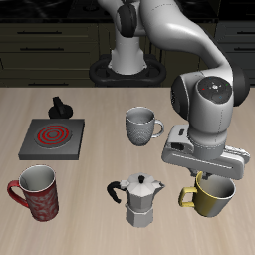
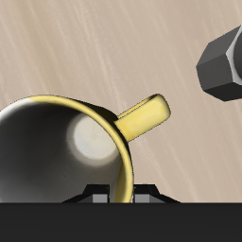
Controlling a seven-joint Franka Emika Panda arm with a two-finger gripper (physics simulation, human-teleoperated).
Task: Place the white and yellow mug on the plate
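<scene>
The white and yellow mug (image 1: 211, 195) is near the table's front edge, beside the moka pot. It is glossy golden-yellow with a pale inside, and its handle points toward the pot. My gripper (image 1: 206, 177) comes down on it from above, tilted. In the wrist view the fingertips (image 2: 95, 195) straddle the mug's (image 2: 66, 142) rim wall close together, so the gripper (image 2: 120, 197) is shut on the rim. I cannot tell whether the mug rests on the table or is just off it. The plate is not in view in either frame.
A silver moka pot (image 1: 140, 198) stands next to the mug and also shows in the wrist view (image 2: 223, 62). A grey-white patterned mug (image 1: 141, 126) is mid-table. A red patterned mug (image 1: 37, 191) stands at the front. A square burner (image 1: 52, 137) lies farther back.
</scene>
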